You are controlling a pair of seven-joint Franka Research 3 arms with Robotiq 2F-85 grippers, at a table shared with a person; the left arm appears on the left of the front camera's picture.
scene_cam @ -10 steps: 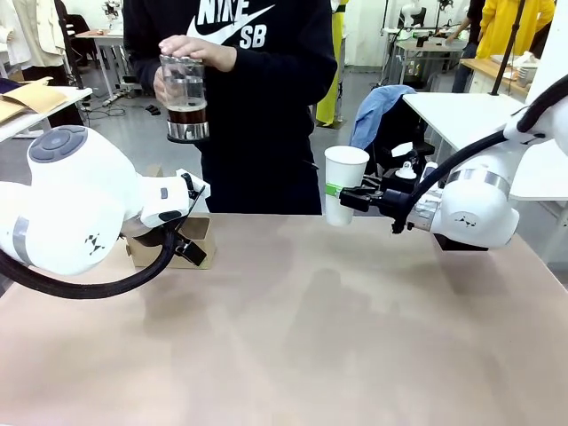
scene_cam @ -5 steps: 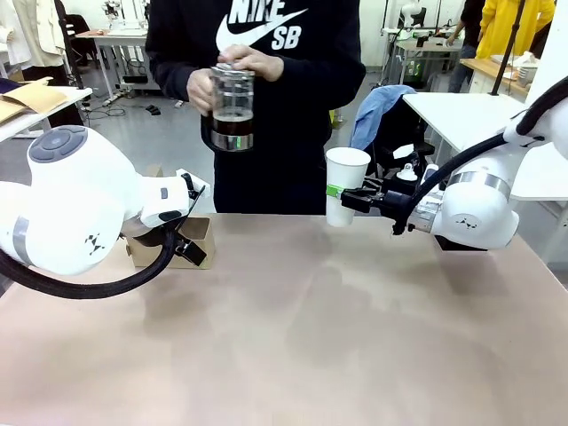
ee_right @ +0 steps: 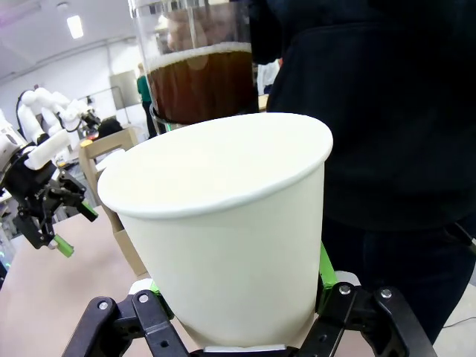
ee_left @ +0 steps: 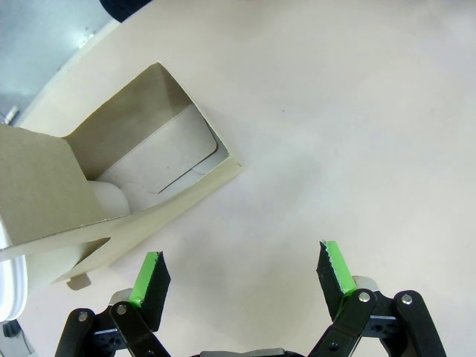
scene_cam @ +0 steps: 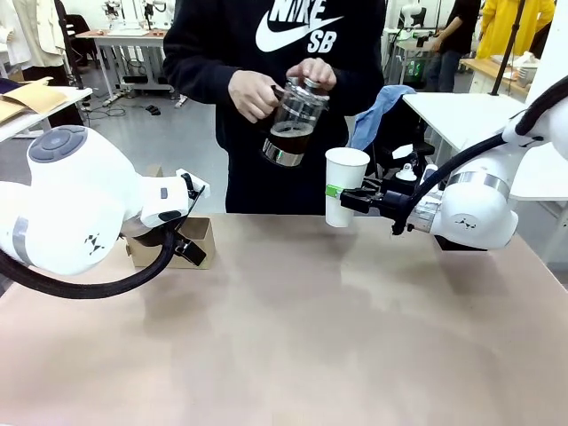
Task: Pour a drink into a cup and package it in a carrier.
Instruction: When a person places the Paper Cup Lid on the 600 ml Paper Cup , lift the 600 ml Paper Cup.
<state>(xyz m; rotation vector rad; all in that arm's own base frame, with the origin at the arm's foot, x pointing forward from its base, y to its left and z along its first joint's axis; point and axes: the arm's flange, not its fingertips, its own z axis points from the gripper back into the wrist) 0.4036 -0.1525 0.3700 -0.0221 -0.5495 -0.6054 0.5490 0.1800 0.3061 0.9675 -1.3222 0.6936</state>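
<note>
Right, starting at the right gripper's (scene_cam: pixel 341 197) fingers: the green pads (ee_right: pixel 325 269) are pressed in on either side of the cup (scene_cam: pixel 345 176), clamped low on its wall. In the right wrist view the cup (ee_right: pixel 223 238) stands upright between those fingers, mouth open and pale inside, no liquid in it that I can see. It's held up off the table (scene_cam: pixel 311 337), at the far edge, in front of the person.

Just above and to picture-left of the rim, there's the glass jug (scene_cam: pixel 291 124), tilted towards the cup. The person has one hand (scene_cam: pixel 253 93) at its handle side and the other hand (scene_cam: pixel 312 73) on the lid. The drink (scene_cam: pixel 288 139) sits dark brown in the lower part; through the wrist camera the drink (ee_right: pixel 197 82) looms right behind the cup's rim.

Over on the other side, the left gripper (ee_left: pixel 242 268) has its fingers spread wide, nothing between them, hanging over bare table. Just beside it lies the carrier (ee_left: pixel 149 171), brown cardboard, not touched. From the front the carrier (scene_cam: pixel 200 232) sits tucked behind that arm.
</note>
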